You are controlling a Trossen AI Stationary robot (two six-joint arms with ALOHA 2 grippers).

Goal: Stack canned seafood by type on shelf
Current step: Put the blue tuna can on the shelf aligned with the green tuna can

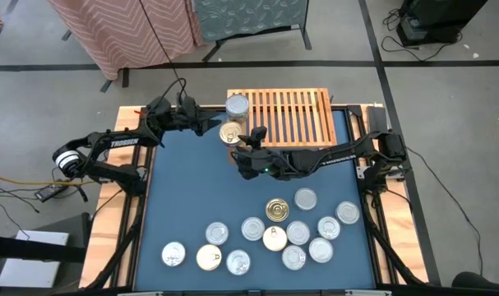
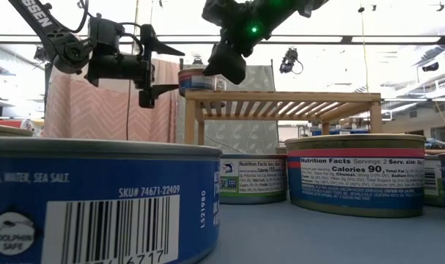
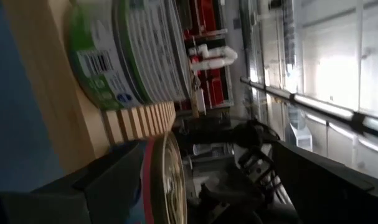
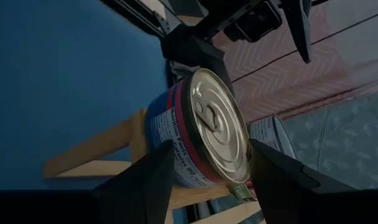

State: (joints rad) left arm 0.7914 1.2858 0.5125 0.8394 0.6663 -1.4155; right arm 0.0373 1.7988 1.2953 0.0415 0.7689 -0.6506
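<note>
Overhead, a dark blue table top [image 1: 191, 189] framed in pale wood, with a low light-wood slatted shelf [image 1: 294, 115] at its far edge. Nearer the front, a loose cluster of small flat round silver-topped tins [image 1: 298, 233], one gold-topped [image 1: 276, 210] and two cream-topped [image 1: 208, 257] among them, all lying flat on the blue surface and well apart from the shelf. On the shelf's left end, a silver-topped tin with a green label [image 1: 237, 105], and just in front of it a blue tin with a red band [image 4: 198, 134] resting at the shelf's left front corner. Right gripper [image 4: 210, 171] reaching across from the right side to that corner, its two dark fingers [image 4: 142, 186] parted on either side of the red-banded tin, whether touching it cannot be told. Left gripper [image 2: 152, 67] hanging just left of the shelf corner, raised above the table, jaws spread wide and empty, pointing toward the same tin.
</note>
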